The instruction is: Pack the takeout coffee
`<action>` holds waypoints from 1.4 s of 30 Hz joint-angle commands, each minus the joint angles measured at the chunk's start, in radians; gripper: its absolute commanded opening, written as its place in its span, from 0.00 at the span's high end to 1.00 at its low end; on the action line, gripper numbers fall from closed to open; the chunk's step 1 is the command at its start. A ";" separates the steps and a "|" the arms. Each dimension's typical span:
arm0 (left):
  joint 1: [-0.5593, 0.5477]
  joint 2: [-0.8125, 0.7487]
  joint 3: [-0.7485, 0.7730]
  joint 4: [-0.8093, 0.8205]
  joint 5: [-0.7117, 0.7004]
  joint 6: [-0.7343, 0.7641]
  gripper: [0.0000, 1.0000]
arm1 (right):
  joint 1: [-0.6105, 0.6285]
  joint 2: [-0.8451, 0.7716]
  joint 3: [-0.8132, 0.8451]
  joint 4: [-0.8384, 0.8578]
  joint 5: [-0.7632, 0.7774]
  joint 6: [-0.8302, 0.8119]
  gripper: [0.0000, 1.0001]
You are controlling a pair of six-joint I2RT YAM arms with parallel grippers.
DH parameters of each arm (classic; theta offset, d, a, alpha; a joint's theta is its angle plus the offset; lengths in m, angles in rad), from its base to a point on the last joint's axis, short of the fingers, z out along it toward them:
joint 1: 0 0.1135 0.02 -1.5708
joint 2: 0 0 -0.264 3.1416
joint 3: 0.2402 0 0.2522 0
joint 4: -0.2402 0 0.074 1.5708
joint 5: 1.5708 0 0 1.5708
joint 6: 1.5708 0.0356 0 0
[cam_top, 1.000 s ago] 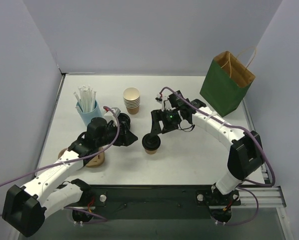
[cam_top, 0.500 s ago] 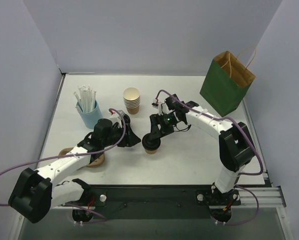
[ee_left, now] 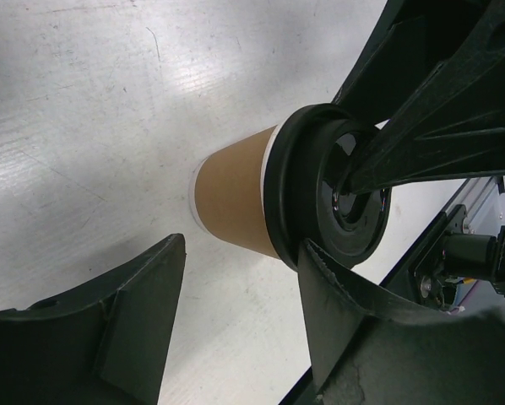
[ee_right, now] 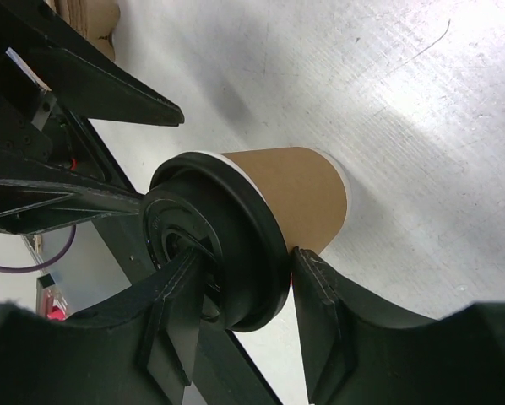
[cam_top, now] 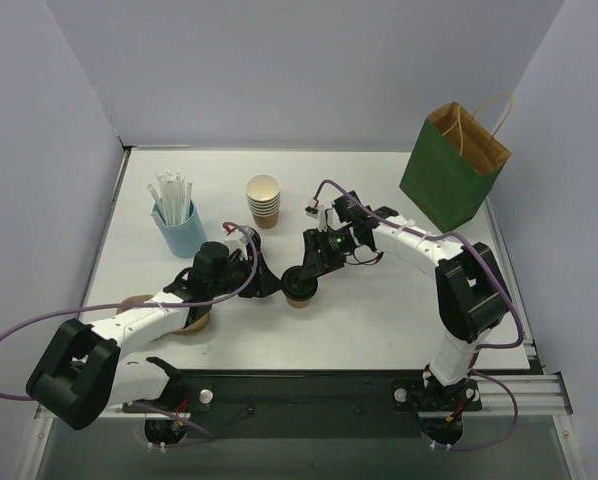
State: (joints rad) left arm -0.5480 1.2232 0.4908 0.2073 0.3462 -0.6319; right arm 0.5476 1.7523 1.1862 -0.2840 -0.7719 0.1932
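The takeout coffee was seen standing upright near the middle of the white desk, its black lid uppermost and its kraft-brown wall bare below. The desk was enclosed by pale grey-lilac walls at the back and on both sides, and its surface was marked by faint scratches in the wrist views. The lid's rim was taken between the fingers of the right end effector, one finger being laid across the top face of the lid and the other set against the rim's outer edge, so that the cup was grasped at its lid. The left end effector was held released, its fingers spread wide, with the cup's wall framed in the gap just ahead of them; whether its nearer finger touched the lid could not be told. The right arm was bent sharply at the elbow on the right side and stretched leftward over the desk to the cup. The left arm was laid low and extended diagonally from the near left corner. Behind the cup a stack of lidless tan cups was placed, a blue holder of white straws to the left, and a green paper bag well apart at the far right.
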 commanded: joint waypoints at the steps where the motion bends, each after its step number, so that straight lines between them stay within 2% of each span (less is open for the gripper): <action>1: -0.006 0.042 -0.001 0.069 -0.015 -0.009 0.37 | -0.005 0.006 -0.053 0.016 0.048 -0.021 0.62; 5: -0.012 0.065 0.011 -0.048 -0.143 -0.002 0.43 | -0.023 0.007 -0.100 0.045 0.063 -0.012 0.64; 9: -0.032 0.090 0.014 -0.147 -0.254 0.005 0.45 | -0.035 0.006 -0.152 0.091 0.071 -0.008 0.64; 19: -0.167 0.217 0.019 -0.253 -0.487 -0.077 0.49 | -0.037 0.023 -0.223 0.147 0.120 0.015 0.69; 24: -0.184 0.162 0.035 -0.246 -0.454 -0.097 0.49 | -0.035 -0.011 -0.235 0.144 0.151 0.054 0.71; 25: -0.184 0.142 0.048 -0.244 -0.411 -0.091 0.48 | -0.032 -0.034 -0.235 0.146 0.152 0.083 0.72; 29: -0.173 0.061 0.155 -0.273 -0.346 -0.065 0.37 | -0.015 -0.082 -0.227 0.149 0.171 0.158 0.72; 34: -0.159 0.016 0.250 -0.286 -0.305 -0.057 0.32 | 0.011 -0.102 -0.223 0.157 0.194 0.233 0.72; 42: -0.155 -0.027 0.198 -0.148 -0.259 -0.081 0.31 | 0.023 -0.145 -0.243 0.190 0.235 0.339 0.73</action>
State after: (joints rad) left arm -0.6926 1.2446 0.6769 -0.0792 0.0017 -0.6941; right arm 0.5381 1.6127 0.9882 -0.0380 -0.6258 0.4747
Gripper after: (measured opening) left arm 0.690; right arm 0.378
